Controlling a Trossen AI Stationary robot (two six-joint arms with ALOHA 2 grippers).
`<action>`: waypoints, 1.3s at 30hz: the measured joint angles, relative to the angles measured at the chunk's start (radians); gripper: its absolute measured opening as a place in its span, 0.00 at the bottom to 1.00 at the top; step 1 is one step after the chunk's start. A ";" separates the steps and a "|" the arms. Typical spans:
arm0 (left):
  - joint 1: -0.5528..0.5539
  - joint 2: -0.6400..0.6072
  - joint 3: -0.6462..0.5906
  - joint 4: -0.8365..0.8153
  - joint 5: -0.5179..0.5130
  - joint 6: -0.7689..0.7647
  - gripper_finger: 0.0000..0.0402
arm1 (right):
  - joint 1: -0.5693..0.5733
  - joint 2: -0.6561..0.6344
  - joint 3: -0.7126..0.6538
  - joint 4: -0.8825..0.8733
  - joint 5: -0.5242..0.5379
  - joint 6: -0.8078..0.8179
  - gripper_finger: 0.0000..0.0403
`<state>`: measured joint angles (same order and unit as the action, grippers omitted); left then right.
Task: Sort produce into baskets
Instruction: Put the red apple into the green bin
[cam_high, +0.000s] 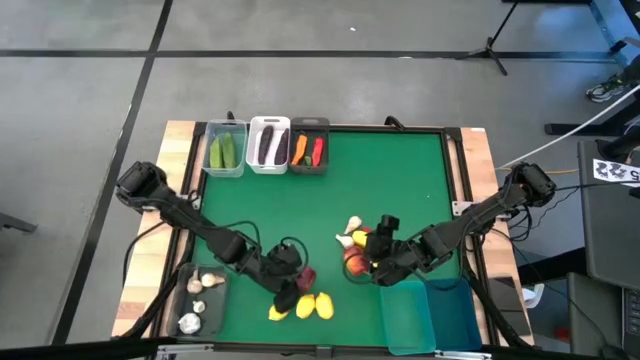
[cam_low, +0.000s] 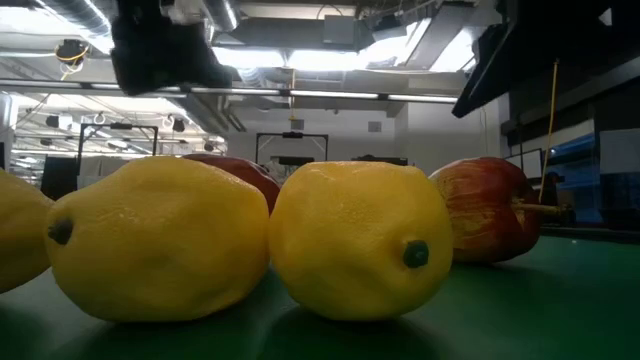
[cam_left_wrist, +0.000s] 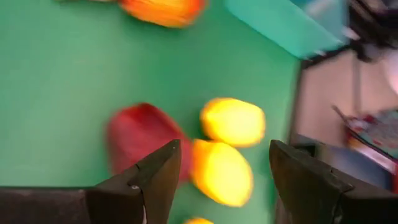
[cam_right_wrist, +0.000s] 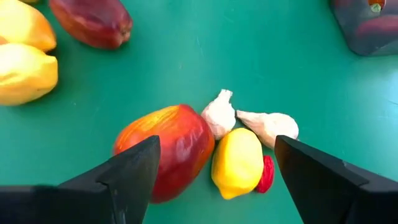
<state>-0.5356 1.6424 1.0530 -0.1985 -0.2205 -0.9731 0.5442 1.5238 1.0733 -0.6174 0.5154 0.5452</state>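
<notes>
Tool of my left arm (cam_left_wrist: 217, 180), jaws apart and empty, hangs directly over a lemon (cam_left_wrist: 221, 171) on the table, its long axis running across the gap; right tool (cam_right_wrist: 217, 180) hovers open over the farther cluster.

My left wrist view is blurry. A lemon (cam_left_wrist: 198, 220) is cut off at its edge, and an orange-red fruit (cam_left_wrist: 163, 10) too. In the low view, another lemon (cam_low: 18, 240) is cut off, and a red fruit (cam_low: 238, 175) hides behind the lemons. My right wrist view cuts the dark bin (cam_right_wrist: 368, 23).
</notes>
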 joint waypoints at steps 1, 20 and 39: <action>-0.005 0.000 0.006 0.004 0.021 0.007 0.59 | 0.000 0.000 0.000 0.016 -0.003 -0.010 0.79; 0.013 0.113 0.005 0.045 0.231 0.358 0.59 | -0.001 0.000 -0.001 0.092 -0.010 -0.079 0.79; 0.165 0.107 0.005 -0.221 0.102 0.329 0.59 | -0.001 0.000 -0.001 0.091 -0.010 -0.079 0.79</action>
<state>-0.3706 1.7495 1.0576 -0.4200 -0.1180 -0.6440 0.5430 1.5238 1.0721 -0.5266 0.5056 0.4660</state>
